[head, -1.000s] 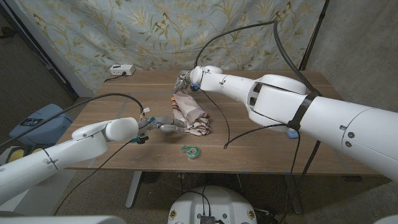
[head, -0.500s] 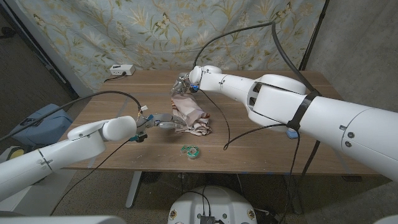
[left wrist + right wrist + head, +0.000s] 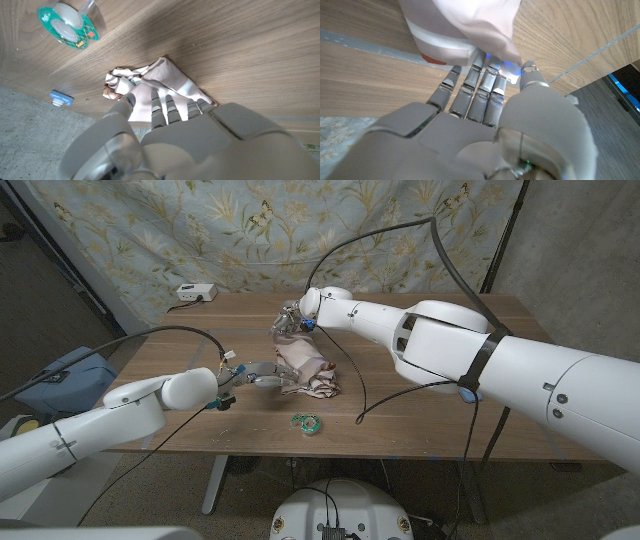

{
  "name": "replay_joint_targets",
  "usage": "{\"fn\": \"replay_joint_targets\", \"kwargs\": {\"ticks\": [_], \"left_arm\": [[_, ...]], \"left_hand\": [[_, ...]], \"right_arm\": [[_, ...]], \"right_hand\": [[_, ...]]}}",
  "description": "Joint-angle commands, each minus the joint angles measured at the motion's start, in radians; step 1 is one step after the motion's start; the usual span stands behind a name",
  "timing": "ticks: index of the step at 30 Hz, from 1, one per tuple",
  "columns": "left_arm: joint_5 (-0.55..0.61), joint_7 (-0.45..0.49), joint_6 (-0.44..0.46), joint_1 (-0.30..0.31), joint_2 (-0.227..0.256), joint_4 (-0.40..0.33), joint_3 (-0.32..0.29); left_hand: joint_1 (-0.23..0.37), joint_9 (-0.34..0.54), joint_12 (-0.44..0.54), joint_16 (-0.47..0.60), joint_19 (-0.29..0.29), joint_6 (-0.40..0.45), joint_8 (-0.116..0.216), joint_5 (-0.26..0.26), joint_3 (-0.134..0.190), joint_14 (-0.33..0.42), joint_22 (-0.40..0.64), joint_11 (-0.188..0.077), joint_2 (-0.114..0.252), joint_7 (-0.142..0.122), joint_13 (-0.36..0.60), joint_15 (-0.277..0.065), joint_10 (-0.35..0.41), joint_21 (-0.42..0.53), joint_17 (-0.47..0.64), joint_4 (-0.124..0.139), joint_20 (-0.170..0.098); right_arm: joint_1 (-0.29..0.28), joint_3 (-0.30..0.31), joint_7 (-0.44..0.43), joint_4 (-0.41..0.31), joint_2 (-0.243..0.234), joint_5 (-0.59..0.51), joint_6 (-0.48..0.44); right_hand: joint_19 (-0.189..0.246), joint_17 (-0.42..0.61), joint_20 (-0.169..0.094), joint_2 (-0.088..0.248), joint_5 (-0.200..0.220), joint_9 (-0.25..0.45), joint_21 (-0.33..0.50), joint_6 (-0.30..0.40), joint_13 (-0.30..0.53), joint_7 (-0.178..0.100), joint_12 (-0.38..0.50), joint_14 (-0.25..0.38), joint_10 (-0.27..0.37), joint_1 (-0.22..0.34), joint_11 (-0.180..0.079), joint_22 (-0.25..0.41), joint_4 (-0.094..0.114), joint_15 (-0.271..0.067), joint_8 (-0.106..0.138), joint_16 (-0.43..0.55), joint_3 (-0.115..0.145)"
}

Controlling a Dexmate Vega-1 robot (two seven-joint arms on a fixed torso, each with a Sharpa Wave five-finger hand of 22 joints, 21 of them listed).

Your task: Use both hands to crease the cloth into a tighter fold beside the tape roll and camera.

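Note:
The pink-and-white cloth (image 3: 306,368) lies bunched in a loose fold at the table's middle. My right hand (image 3: 291,317) reaches in from the far side and pinches the cloth's far edge, lifted a little off the wood. In the right wrist view that hand (image 3: 480,117) holds the cloth (image 3: 465,25) between thumb and fingers. My left hand (image 3: 260,374) meets the cloth's near-left edge. In the left wrist view its fingers (image 3: 159,106) lie stretched on the cloth (image 3: 165,80) without gripping it. The green tape roll (image 3: 306,422) sits near the front edge, also seen as the tape roll (image 3: 70,20).
A white box (image 3: 196,293) with a cable stands at the back left corner. A small blue object (image 3: 468,393) lies on the right under my right arm. Black cables (image 3: 360,385) trail across the table right of the cloth.
My right hand has drawn the cloth's far edge slightly left and the cloth now looks more compact. My left hand has stayed at about the same spot by the cloth's edge.

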Motion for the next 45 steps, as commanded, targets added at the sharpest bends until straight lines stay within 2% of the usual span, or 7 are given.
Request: {"fn": "replay_joint_targets", "kwargs": {"ticks": [1, 15, 22, 25, 28, 40, 45], "left_arm": [[-0.003, 0.031, 0.001, 0.029, 0.019, -0.023, -0.021], [-0.017, 0.089, 0.007, 0.084, 0.057, -0.065, -0.072], [-0.014, 0.095, -0.006, 0.089, 0.061, -0.073, -0.081], [-0.012, 0.100, -0.026, 0.091, 0.064, -0.069, -0.086], [-0.004, 0.107, -0.031, 0.093, 0.062, -0.072, -0.090], [0.018, 0.110, -0.045, 0.100, 0.060, -0.082, -0.098], [0.023, 0.098, -0.041, 0.096, 0.054, -0.084, -0.095]], "left_hand": [[0.013, 0.002, 0.003, 0.003, -0.007, 0.002, 0.003, 0.002, -0.001, 0.000, 0.001, 0.008, 0.000, 0.004, 0.001, 0.008, 0.000, 0.006, 0.004, -0.001, 0.000], [0.015, 0.002, 0.003, 0.003, -0.006, 0.003, 0.003, 0.002, -0.001, 0.001, 0.001, 0.008, -0.001, 0.003, 0.001, 0.007, -0.001, 0.006, 0.003, -0.001, 0.001], [0.016, 0.002, 0.003, 0.003, -0.005, 0.006, 0.004, 0.002, -0.002, 0.002, 0.001, 0.006, -0.001, 0.002, 0.001, 0.005, 0.000, 0.006, 0.003, -0.001, 0.000], [0.016, 0.002, 0.003, 0.003, -0.005, 0.006, 0.004, 0.002, -0.002, 0.002, 0.001, 0.007, -0.002, 0.002, 0.001, 0.005, 0.000, 0.006, 0.003, -0.002, 0.001], [0.016, 0.002, 0.003, 0.003, -0.005, 0.007, 0.005, 0.002, -0.002, 0.002, 0.001, 0.006, -0.002, 0.003, 0.001, 0.004, 0.000, 0.006, 0.003, -0.002, 0.000], [0.018, 0.002, 0.002, 0.002, -0.005, 0.009, 0.005, 0.003, -0.003, 0.002, 0.001, 0.006, -0.004, 0.000, 0.001, 0.002, -0.005, 0.006, 0.003, -0.004, -0.001], [0.019, 0.002, 0.002, 0.003, -0.005, 0.012, 0.005, 0.003, -0.003, 0.004, 0.001, 0.005, -0.004, -0.003, 0.000, 0.000, -0.004, 0.006, 0.003, -0.005, -0.002]], "right_arm": [[0.010, 0.002, 0.020, 0.013, 0.023, -0.004, 0.009], [0.024, 0.000, 0.030, 0.043, 0.046, -0.007, 0.024], [0.039, 0.012, 0.112, 0.042, 0.045, -0.017, 0.017], [0.043, 0.021, 0.149, 0.024, 0.037, -0.027, 0.005], [0.036, 0.030, 0.177, -0.040, 0.007, -0.041, -0.030], [0.020, 0.055, 0.185, -0.144, -0.039, -0.075, -0.082], [0.011, 0.065, 0.186, -0.194, -0.061, -0.080, -0.096]], "right_hand": [[0.001, 0.000, 0.011, -0.002, 0.010, 0.000, 0.001, -0.010, -0.003, 0.004, -0.008, -0.012, -0.013, -0.012, 0.006, 0.001, -0.004, -0.038, -0.011, -0.006, -0.005], [-0.007, -0.006, 0.024, -0.006, 0.015, -0.003, 0.001, -0.028, -0.011, 0.015, -0.020, -0.024, -0.031, -0.027, 0.014, 0.002, -0.003, -0.024, -0.028, -0.015, -0.016], [-0.009, -0.008, 0.026, -0.005, 0.016, -0.003, 0.002, -0.029, -0.016, 0.018, -0.023, -0.025, -0.031, -0.027, 0.015, 0.002, -0.005, -0.021, -0.031, -0.017, -0.017], [-0.009, -0.008, 0.026, -0.004, 0.017, -0.004, 0.002, -0.030, -0.017, 0.017, -0.024, -0.026, -0.032, -0.028, 0.016, 0.002, -0.006, -0.021, -0.033, -0.017, -0.018], [-0.009, -0.008, 0.027, -0.003, 0.017, -0.004, 0.002, -0.029, -0.019, 0.019, -0.026, -0.026, -0.033, -0.028, 0.016, 0.002, -0.007, -0.021, -0.034, -0.017, -0.018], [-0.013, -0.011, 0.034, -0.002, 0.019, -0.006, 0.003, -0.042, -0.026, 0.023, -0.037, -0.032, -0.049, -0.029, 0.024, 0.001, -0.011, -0.014, -0.045, -0.020, -0.022], [-0.015, -0.015, 0.037, -0.002, 0.021, -0.007, 0.003, -0.057, -0.032, 0.028, -0.059, -0.045, -0.091, -0.031, 0.032, 0.001, -0.013, -0.003, -0.054, -0.028, -0.025]]}}
